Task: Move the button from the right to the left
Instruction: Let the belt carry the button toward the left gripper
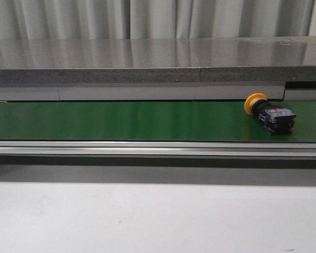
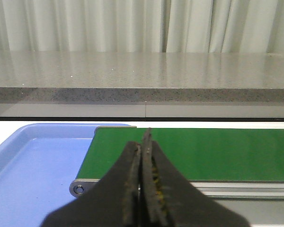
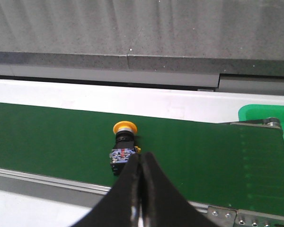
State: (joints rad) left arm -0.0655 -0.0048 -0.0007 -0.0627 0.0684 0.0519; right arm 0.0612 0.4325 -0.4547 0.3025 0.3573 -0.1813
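Front view: button (image 1: 268, 112) lay on its side at right of frame on green belt (image 1: 121, 121), yellow cap toward upper left. Task not begun, by my reading; whole transfer leftward remained. Right gripper (image 3: 138, 171) was pressed shut, holding nothing, just short of button's black body. Left gripper (image 2: 142, 156) likewise closed and empty, above belt end beside blue tray (image 2: 33, 161).

Button (image 1: 268, 112) alone on green belt (image 1: 121, 121), open above, grey ledge (image 1: 147, 68) behind (far side blocked)
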